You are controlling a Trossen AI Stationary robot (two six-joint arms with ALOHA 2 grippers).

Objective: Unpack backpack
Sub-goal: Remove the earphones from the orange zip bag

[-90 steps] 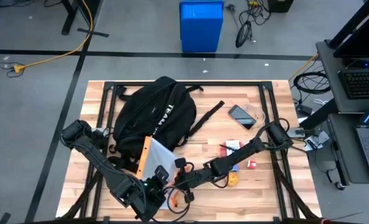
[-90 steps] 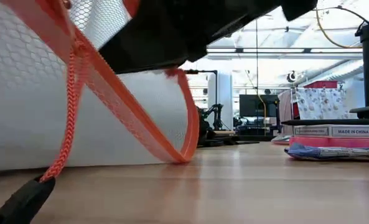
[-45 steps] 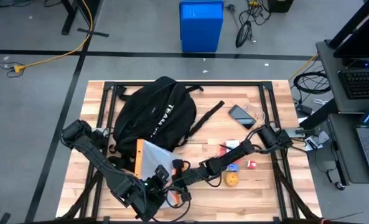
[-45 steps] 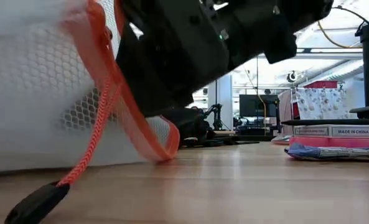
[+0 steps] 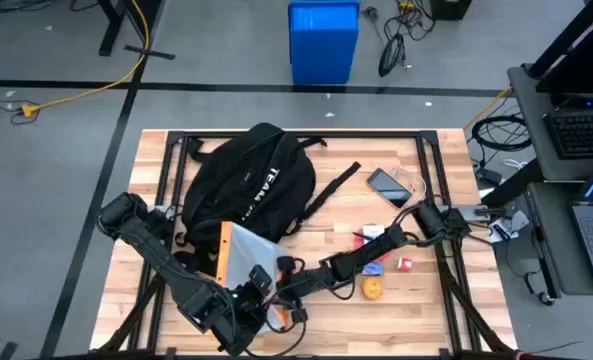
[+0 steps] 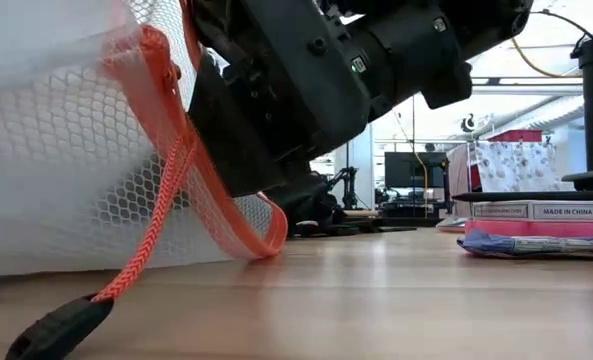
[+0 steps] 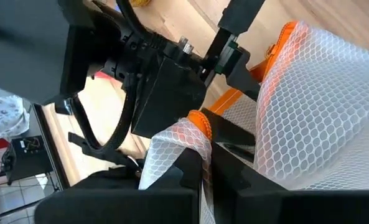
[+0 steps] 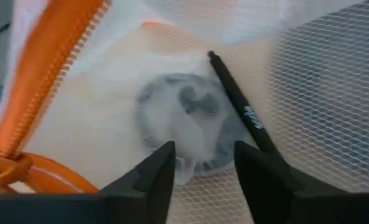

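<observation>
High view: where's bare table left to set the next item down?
Bare wood: the far right corner beyond the phone, and the near right corner past the round snack. The left edge beside the backpack is a narrow strip, crossed by the left arm. Crowded: near centre, where both grippers work the mesh pouch, and the packets mid-right.

Desk (image 5: 446, 310): pale wood planks, smooth, faint satin sheen. Backpack (image 5: 246, 180): soft black cloth, matt, white printed lettering. Pouch (image 6: 56, 150): white open-weave mesh, semi-transparent, edged in orange woven tape with a zip of coarse orange teeth and a black matt pull. Pen (image 8: 237, 102) inside pouch: black, matt. Phone (image 5: 388, 187): dark, glossy. Left gripper (image 7: 203, 168): black matt plastic.
</observation>
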